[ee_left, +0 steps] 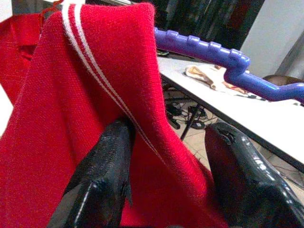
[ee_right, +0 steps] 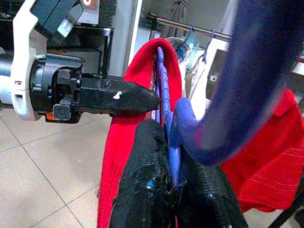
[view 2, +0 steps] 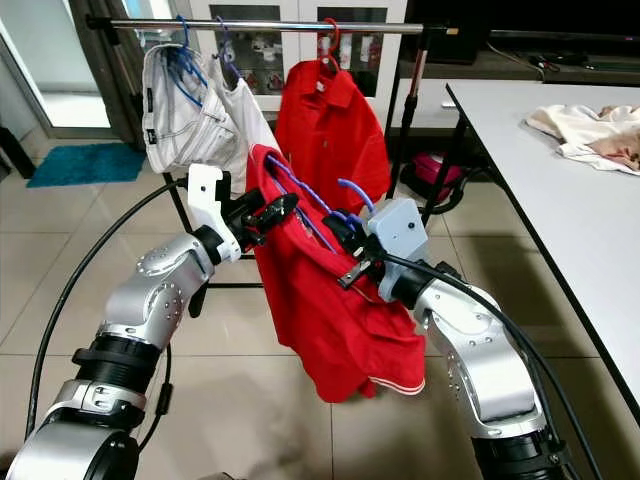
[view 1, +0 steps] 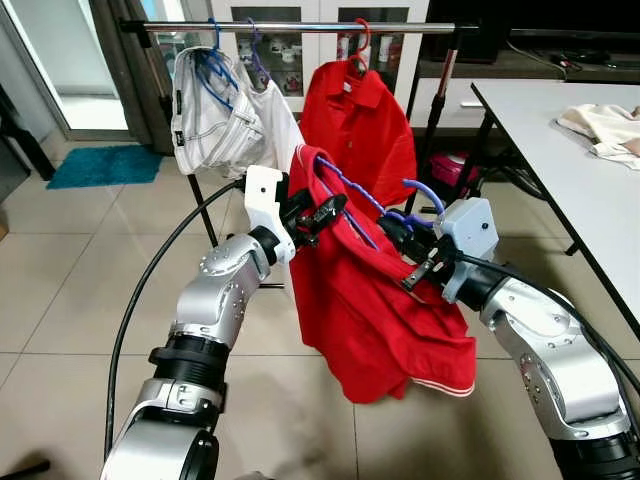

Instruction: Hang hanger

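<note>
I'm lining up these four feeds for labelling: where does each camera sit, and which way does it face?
Left eye view: on the head, looking forward and down at the clothes rail; both silver arms show, the right one holding a red shirt on a purple hanger.
Right eye view: the same scene from the other eye.
Left wrist view: on the left wrist, looking along the left gripper, jaws around shirt fabric.
Right wrist view: on the right wrist, looking along the right gripper, shut on the hanger; the left gripper shows opposite.
Shared: shirt and hanger.
</note>
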